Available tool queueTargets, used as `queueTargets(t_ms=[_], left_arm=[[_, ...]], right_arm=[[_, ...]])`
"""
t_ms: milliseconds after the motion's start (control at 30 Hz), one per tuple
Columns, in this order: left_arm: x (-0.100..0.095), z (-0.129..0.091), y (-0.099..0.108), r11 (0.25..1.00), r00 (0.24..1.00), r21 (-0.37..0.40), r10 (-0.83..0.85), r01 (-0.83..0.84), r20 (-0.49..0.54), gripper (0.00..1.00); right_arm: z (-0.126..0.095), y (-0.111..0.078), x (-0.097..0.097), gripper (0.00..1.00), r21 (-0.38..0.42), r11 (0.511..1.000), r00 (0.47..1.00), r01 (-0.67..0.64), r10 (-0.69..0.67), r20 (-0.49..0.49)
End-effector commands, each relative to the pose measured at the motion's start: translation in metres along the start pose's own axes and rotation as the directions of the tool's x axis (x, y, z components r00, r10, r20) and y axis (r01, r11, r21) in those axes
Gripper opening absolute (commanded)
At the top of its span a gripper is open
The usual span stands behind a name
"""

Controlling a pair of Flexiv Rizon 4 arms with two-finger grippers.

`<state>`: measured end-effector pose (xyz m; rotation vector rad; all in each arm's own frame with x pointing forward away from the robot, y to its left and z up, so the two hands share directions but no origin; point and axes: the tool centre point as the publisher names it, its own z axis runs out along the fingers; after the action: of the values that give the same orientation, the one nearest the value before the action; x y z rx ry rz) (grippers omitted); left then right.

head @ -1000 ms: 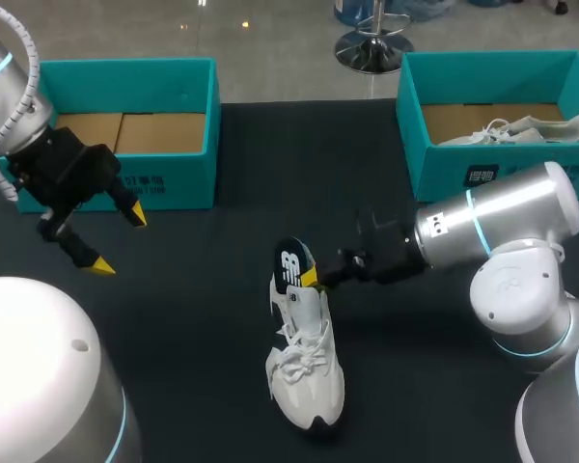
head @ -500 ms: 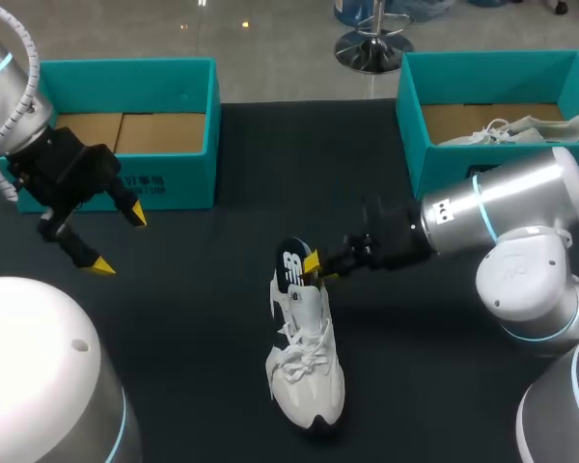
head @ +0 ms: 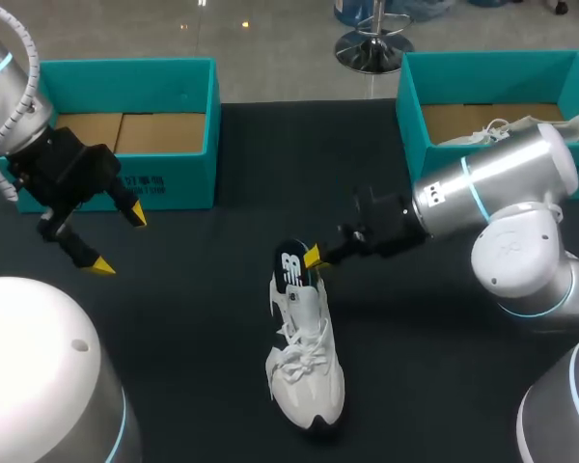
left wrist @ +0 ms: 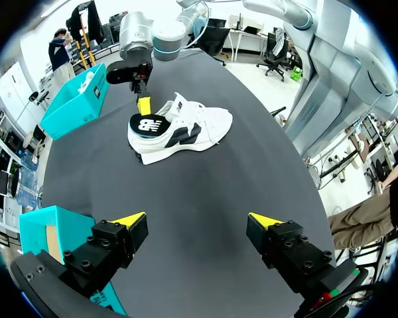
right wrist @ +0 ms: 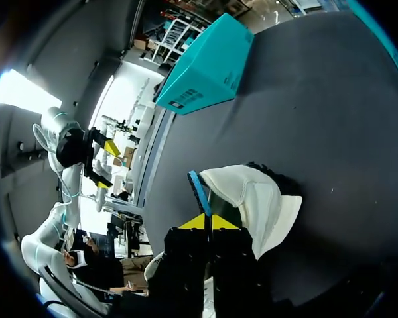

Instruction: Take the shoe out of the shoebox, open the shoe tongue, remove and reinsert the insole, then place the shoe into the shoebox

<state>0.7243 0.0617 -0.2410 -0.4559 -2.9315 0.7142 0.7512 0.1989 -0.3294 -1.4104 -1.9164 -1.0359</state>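
Our right fingers (head: 312, 257) are clenched on the rim of the dark insole (head: 291, 267), which sticks up out of the heel of the white shoe (head: 307, 367). The shoe sits on its sole mid-bench (head: 203, 318), laces up, outside both the left box (head: 135, 66) and the right box (head: 492, 56), and a second white shoe (head: 511, 130) lies in the right one. Our left fingers (head: 135, 214) are released, holding nothing, just in front of the left box and well apart from the shoe.
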Motion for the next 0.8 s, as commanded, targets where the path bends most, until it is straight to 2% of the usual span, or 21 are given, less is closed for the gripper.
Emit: queueTargets(t_ms=[33,300,533,800], left_arm=[[0.000,0.000,0.000,1.000,1.000,-0.002,0.000,0.000,-0.001,1.00],[0.000,0.000,0.000,1.000,1.000,-0.002,0.000,0.000,-0.001,1.00],[0.000,0.000,0.000,1.000,1.000,-0.002,0.000,0.000,-0.001,1.00],[0.000,0.000,0.000,1.000,1.000,-0.002,0.000,0.000,-0.001,1.00]], right_arm=[[0.004,-0.009,0.003,0.00,-0.002,1.000,1.000,-0.011,0.011,0.007],[0.010,-0.027,0.008,0.00,0.010,0.999,0.999,-0.042,0.042,-0.001],[0.020,-0.041,0.003,0.00,0.046,0.995,0.996,-0.086,0.086,-0.005],[0.022,-0.044,-0.005,0.00,0.055,0.991,0.992,-0.122,0.122,0.009]])
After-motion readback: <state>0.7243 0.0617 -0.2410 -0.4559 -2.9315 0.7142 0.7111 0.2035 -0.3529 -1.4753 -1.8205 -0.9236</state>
